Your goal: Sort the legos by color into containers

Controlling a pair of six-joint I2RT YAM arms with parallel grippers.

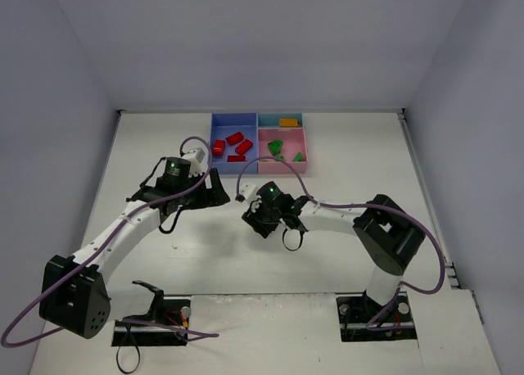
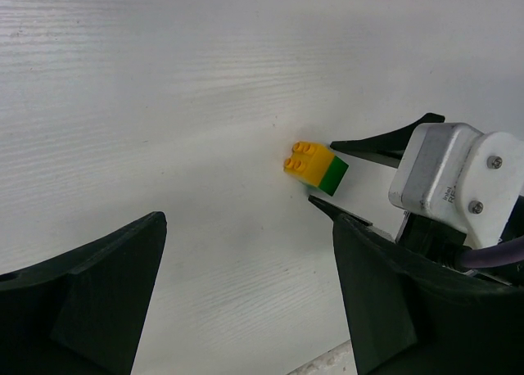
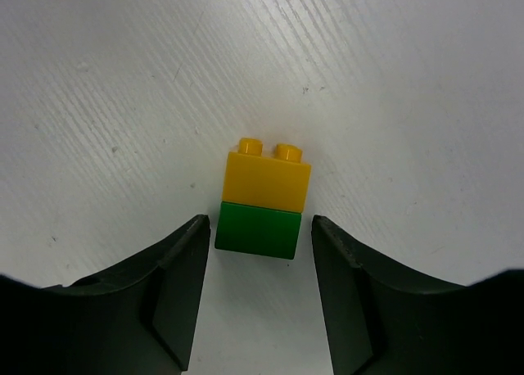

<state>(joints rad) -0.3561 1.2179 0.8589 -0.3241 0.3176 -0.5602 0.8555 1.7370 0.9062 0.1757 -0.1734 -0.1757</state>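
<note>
1. The right gripper [image 3: 259, 232] points down at the white table [image 1: 368, 162] near its middle. Its jaws are parted and straddle a yellow-and-green stack [image 3: 264, 207].
2. The stack lies on its side, with the yellow brick [image 3: 268, 174] at 12 o'clock and the green brick [image 3: 258, 230] at 6 o'clock in the right wrist view. The fingertips [image 3: 192, 244] flank only the green half, and a thin strip of table shows on each side, so they do not grip it.
3. From above, the right gripper [image 1: 260, 221] covers the stack, so it cannot be seen there.
4. The left gripper [image 1: 214, 191] sits at about 10 o'clock from the right one and close to it. Its jaws are wide apart and hold nothing.
5. In the left wrist view the stack [image 2: 316, 168] lies beyond the left gripper [image 2: 246, 309], clear of its fingers [image 2: 90, 293]. The right gripper's two black tips close in on the stack from 3 o'clock, and a grey housing [image 2: 454, 174] sits behind them.
6. The joined trays stand at 12 o'clock of the table, close to the left gripper.
   - The blue tray [image 1: 214, 121] holds four red bricks [image 1: 235, 137].
   - The pink tray [image 1: 264, 169] holds three green bricks [image 1: 276, 147].
   - The narrow teal tray [image 1: 266, 119] holds one orange brick [image 1: 288, 122].
7. A purple cable [image 1: 270, 160] arches over the table between the pink tray and the right gripper.
</note>
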